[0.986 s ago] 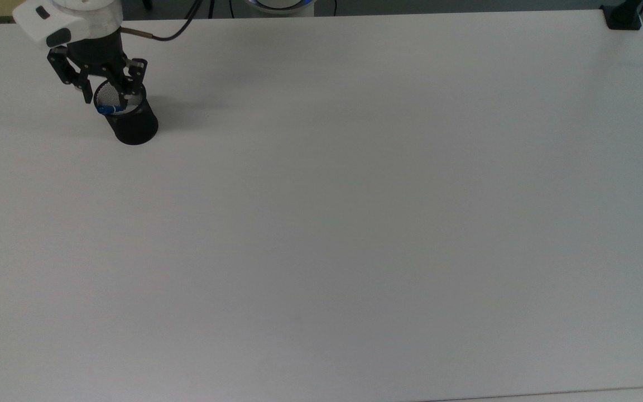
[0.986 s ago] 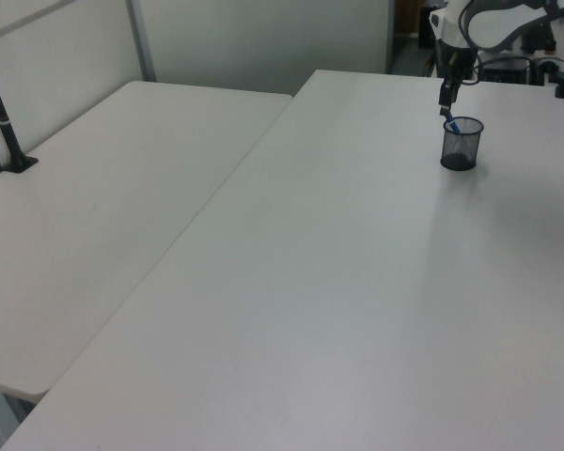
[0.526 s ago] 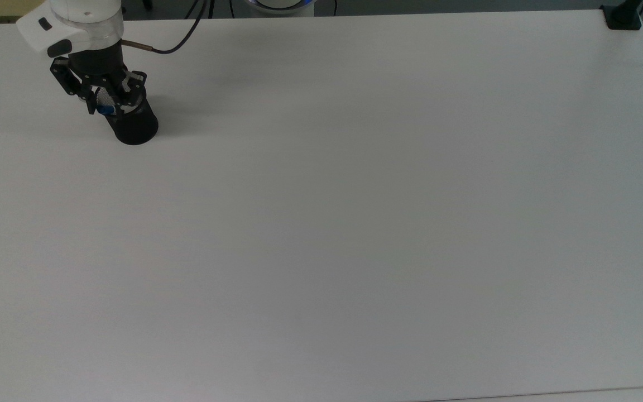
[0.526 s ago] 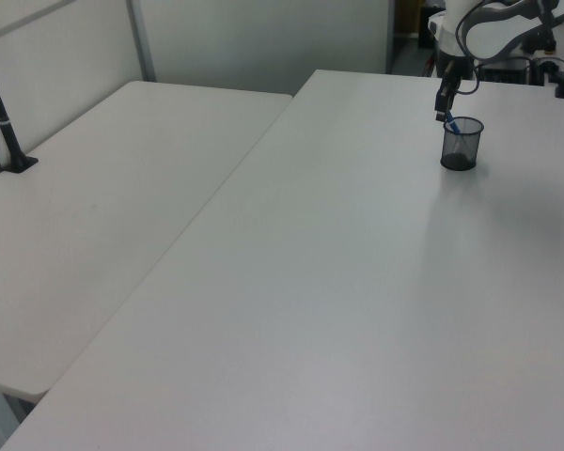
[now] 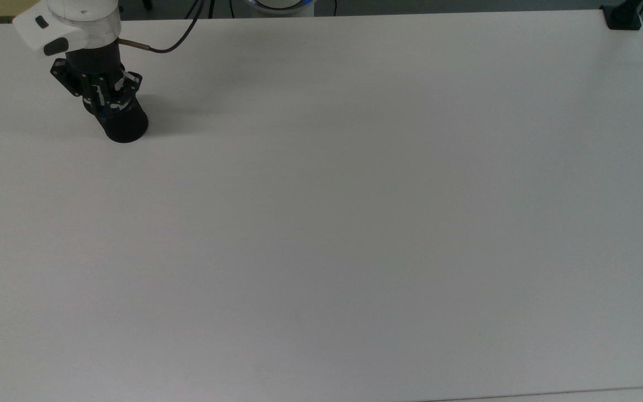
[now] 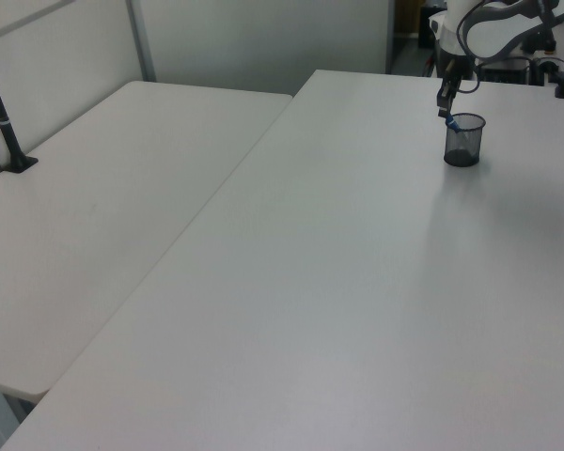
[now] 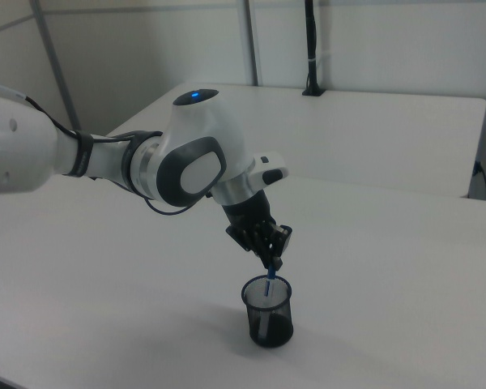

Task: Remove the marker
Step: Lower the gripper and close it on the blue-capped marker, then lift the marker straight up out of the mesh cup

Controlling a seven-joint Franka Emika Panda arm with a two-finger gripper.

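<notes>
A black mesh cup point(image 7: 269, 314) stands near the table's edge, at the top view's upper left point(image 5: 127, 127). The marker point(image 7: 269, 284) leans inside it, its blue upper end sticking out above the rim. My gripper point(image 7: 272, 260) hangs just over the cup's mouth, fingers shut on the marker's top end. In the left view the gripper point(image 6: 445, 111) sits at the far right above the cup point(image 6: 464, 143), with the marker point(image 6: 451, 128) slanting down into it. In the top view the gripper point(image 5: 104, 106) covers most of the cup's opening.
The white table point(image 5: 355, 223) spreads wide to the top view's right and front. A black clamp point(image 5: 623, 17) sits at its far right corner. A second table point(image 6: 94, 216) with a black post point(image 6: 5, 127) lies on the left view's left.
The gripper still hangs just over the cup's mouth and its fingers have shut on the marker's top. The cup has shifted slightly towards the top view's left.
</notes>
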